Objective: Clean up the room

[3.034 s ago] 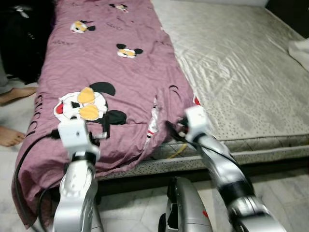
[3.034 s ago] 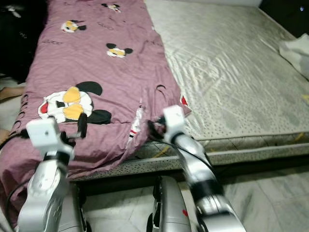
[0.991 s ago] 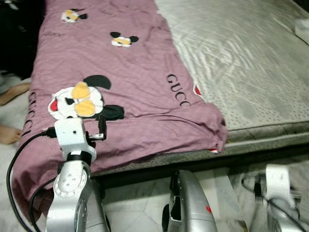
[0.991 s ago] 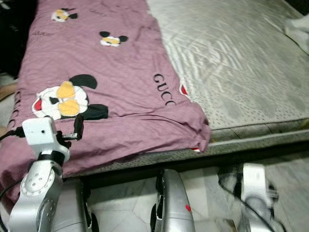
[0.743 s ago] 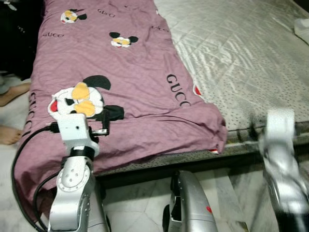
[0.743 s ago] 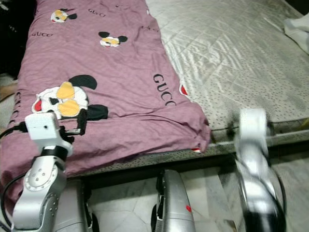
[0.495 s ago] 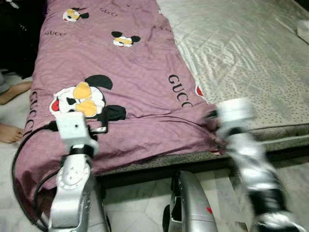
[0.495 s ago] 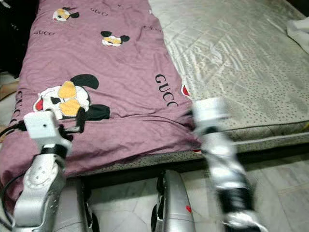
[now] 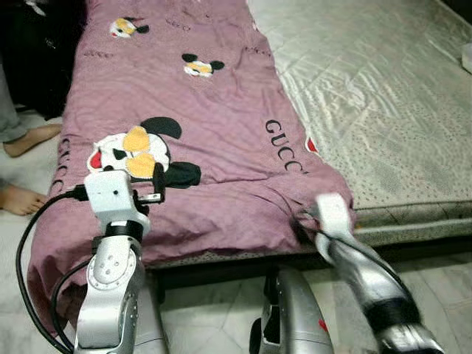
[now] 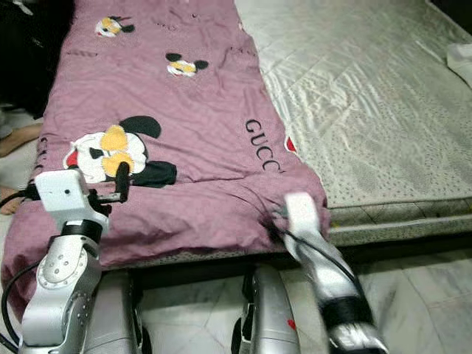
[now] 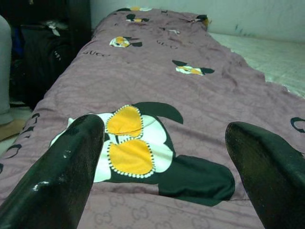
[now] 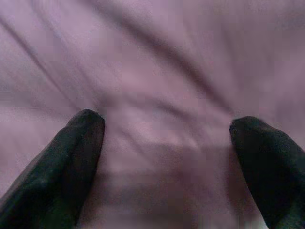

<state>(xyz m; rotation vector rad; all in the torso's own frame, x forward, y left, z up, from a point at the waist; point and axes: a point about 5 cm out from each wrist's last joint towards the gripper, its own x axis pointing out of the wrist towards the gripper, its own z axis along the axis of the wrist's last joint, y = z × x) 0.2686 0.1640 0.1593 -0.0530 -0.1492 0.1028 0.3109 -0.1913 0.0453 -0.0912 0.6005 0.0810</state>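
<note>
a purple blanket (image 9: 199, 125) with cartoon mouse prints is spread over the left half of the mattress (image 9: 383, 110), and its near edge hangs over the front of the bed. the right gripper (image 12: 167, 143) is held with its fingers spread wide apart, right up against the bunched near corner of the blanket, and nothing is pinched yet. the left gripper (image 11: 162, 143) is also held wide open, just above the cloth near the big mouse print (image 11: 138, 148). if the right fingers are closed too early, only a thin fold may be caught and the corner could slip out. if the blanket is pulled hard with one side only, it may be dragged crooked or slid off onto the floor (image 9: 442, 273). a person's bare feet (image 9: 22, 166) are seen close to the left side of the bed, so a wide arm swing could bump them.
</note>
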